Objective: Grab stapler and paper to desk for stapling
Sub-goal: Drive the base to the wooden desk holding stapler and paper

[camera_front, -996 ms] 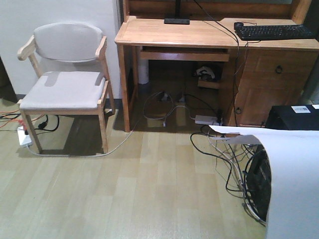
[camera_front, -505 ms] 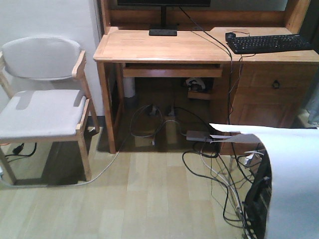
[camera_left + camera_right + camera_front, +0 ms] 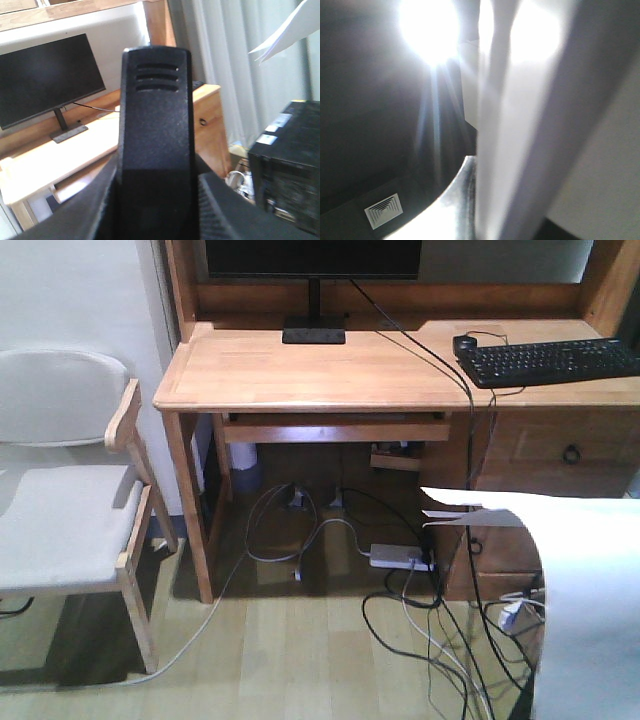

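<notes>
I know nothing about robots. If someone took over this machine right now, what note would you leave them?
Left pincer: appears shut on the black stapler, held up facing the desk.
Right pincer: lost in glare in its wrist view, state unclear. The paper hangs curled in the air, front right of the desk.
Done: both things look picked up.
Left: close in, set both on the bare top left of the keyboard, staple.

Desk (image 3: 300,375) bare at its left and middle; monitor stand (image 3: 313,335) behind; keyboard (image 3: 550,360) fills right; chair (image 3: 60,530) stands left.
</notes>
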